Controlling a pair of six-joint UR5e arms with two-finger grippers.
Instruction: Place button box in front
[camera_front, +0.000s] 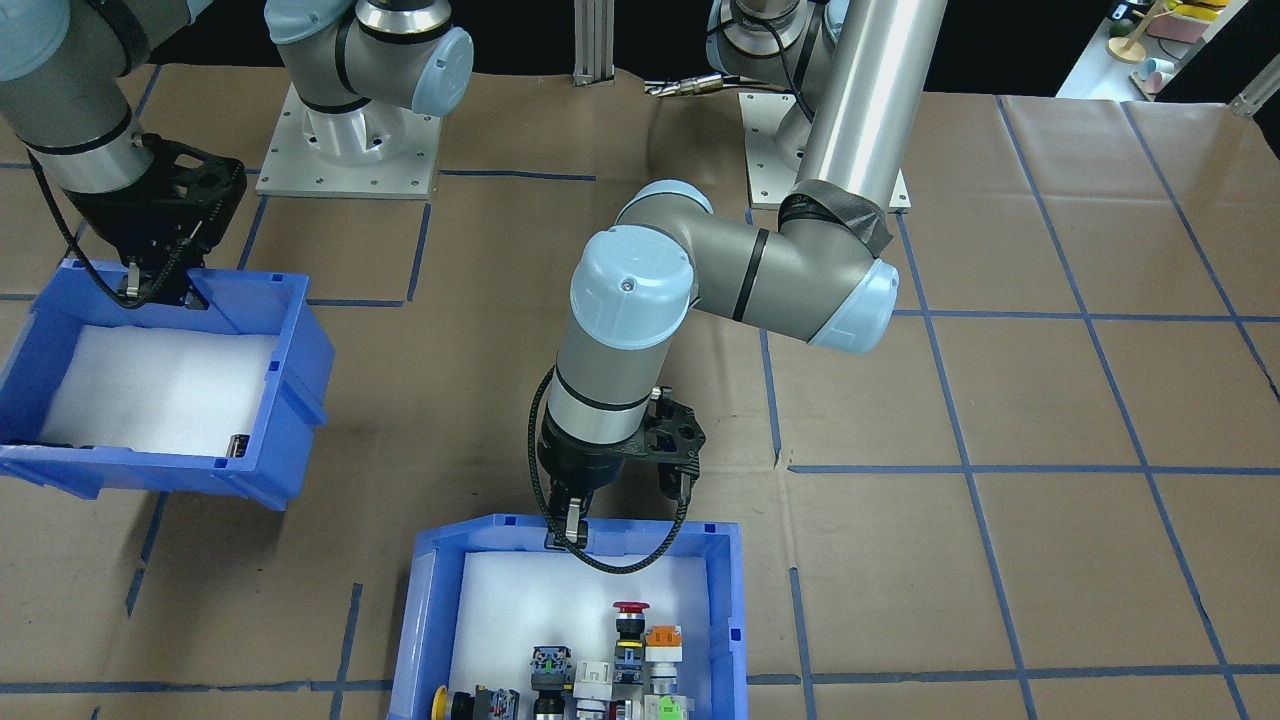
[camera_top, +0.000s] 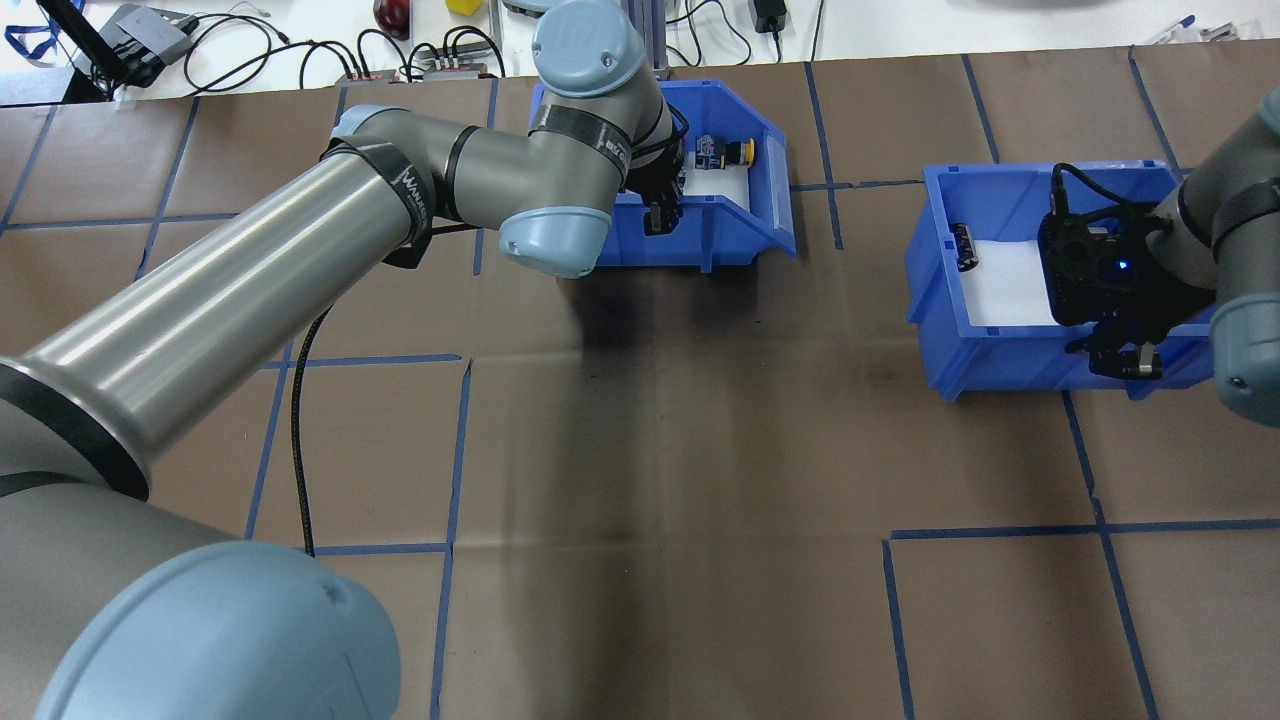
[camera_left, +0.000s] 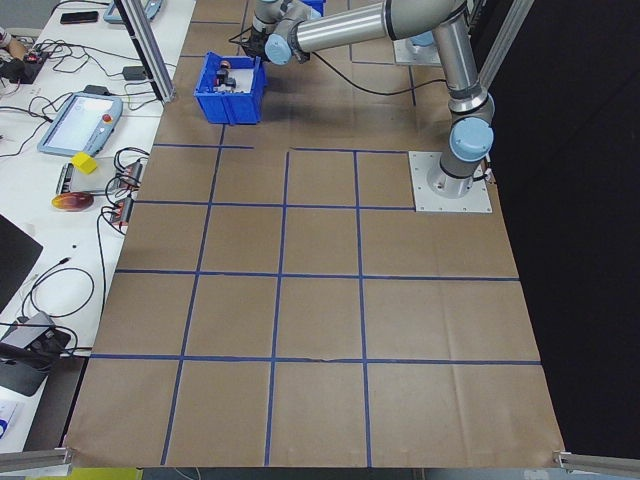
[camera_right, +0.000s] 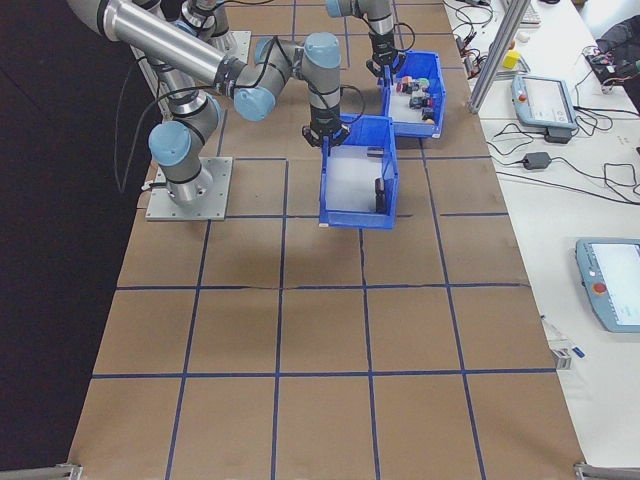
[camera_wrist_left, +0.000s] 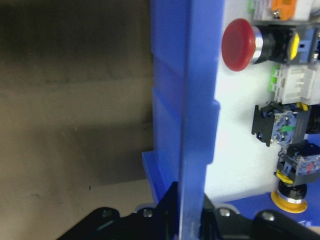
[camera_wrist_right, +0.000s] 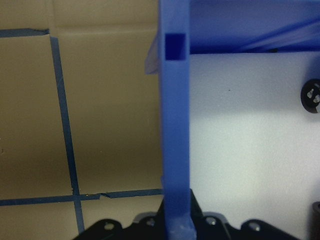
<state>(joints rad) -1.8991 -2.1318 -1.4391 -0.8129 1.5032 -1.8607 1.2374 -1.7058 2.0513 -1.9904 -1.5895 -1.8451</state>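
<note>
The button box (camera_front: 430, 610) is a blue bin with a white liner that holds a red mushroom button (camera_wrist_left: 239, 44) and other coloured switches. It sits at the table's far side from the robot's base (camera_top: 770, 205). My left gripper (camera_front: 567, 525) is shut on the box's back wall (camera_wrist_left: 186, 125), which runs between its fingers. A second blue bin (camera_front: 295, 350) holds a small dark part (camera_top: 965, 246). My right gripper (camera_front: 140, 290) is shut on that bin's wall (camera_wrist_right: 175, 125). The second bin is tilted, with a shadow under it (camera_right: 355, 215).
Brown paper with a blue tape grid covers the table (camera_top: 700, 450). Two arm base plates (camera_front: 350, 150) stand at the robot's side. Beyond the far edge lie cables and tablets (camera_left: 80, 120), and an aluminium post (camera_right: 490, 60) stands by the button box.
</note>
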